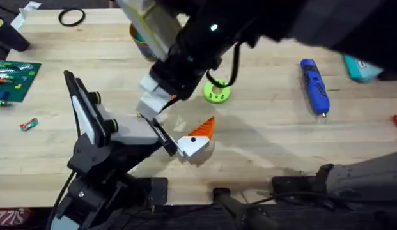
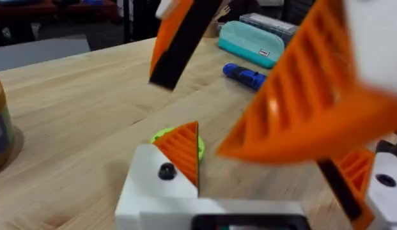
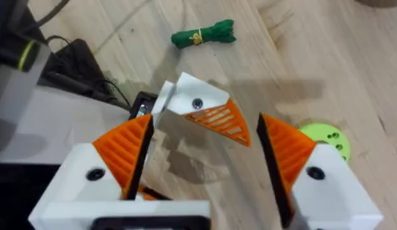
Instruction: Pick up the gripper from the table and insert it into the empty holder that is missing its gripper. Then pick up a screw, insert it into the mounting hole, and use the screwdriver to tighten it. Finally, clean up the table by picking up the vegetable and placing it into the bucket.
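Table [image 1: 268, 147]: light wood, work under way near the front middle.

Holder [image 1: 96, 131]: stands at the front left. Its black bar reaches toward the middle, and its end touches the gripper piece.

Right pincer [image 3: 204, 128]: the right arm reaches across from the far right and hangs over the bar end. Its 2 orange-padded fingers [image 3: 124, 150] are spread wide apart, with nothing between them and the piece below. Left pincer: open, holding nothing.

Screwdriver [image 1: 314, 86]: lies flat at the far right, well apart from the holder, untouched.

Gripper piece [image 1: 197, 142]: rests against the bar end, orange wedge pointing away from the holder, black dot showing. Whether it is fully seated or merely butted up, I cannot tell.

Green disc [image 1: 217, 92]: flat on the table just beyond the piece, no part in the job.

Vegetable [image 3: 203, 33]: a small green bundle lying on bare wood, in no container.

Progress, as I judge it: step 1 of 3 is at or near its end (insertion looks made but unconfirmed). Left to do: fetch a screw, none of which I can pick out, set it in the hole, drive it, then bin the vegetable.
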`<control>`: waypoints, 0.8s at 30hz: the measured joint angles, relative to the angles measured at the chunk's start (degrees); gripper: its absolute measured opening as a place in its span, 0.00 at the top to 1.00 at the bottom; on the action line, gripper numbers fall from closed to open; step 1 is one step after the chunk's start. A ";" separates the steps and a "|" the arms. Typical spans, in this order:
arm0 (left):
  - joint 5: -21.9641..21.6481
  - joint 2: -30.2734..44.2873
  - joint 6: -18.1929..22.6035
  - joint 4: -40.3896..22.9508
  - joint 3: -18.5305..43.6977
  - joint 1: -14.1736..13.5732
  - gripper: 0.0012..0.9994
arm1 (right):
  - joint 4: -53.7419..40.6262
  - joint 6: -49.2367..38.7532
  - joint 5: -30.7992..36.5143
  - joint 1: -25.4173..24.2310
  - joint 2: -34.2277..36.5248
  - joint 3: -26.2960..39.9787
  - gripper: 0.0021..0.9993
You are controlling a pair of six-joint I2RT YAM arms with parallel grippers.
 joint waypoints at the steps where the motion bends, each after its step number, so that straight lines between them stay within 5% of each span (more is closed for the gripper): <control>1: 0.00 0.00 0.00 0.00 0.00 0.00 0.01 | -0.19 0.01 -0.19 -0.33 -0.70 0.00 0.01; 11: 0.00 -0.01 0.00 -0.01 0.00 0.00 0.01 | -5.06 0.01 -0.56 -7.67 -3.54 0.00 0.01; 24: 0.00 0.00 0.00 0.00 0.00 0.00 0.01 | -5.34 0.01 -0.29 -8.43 -3.54 0.00 0.01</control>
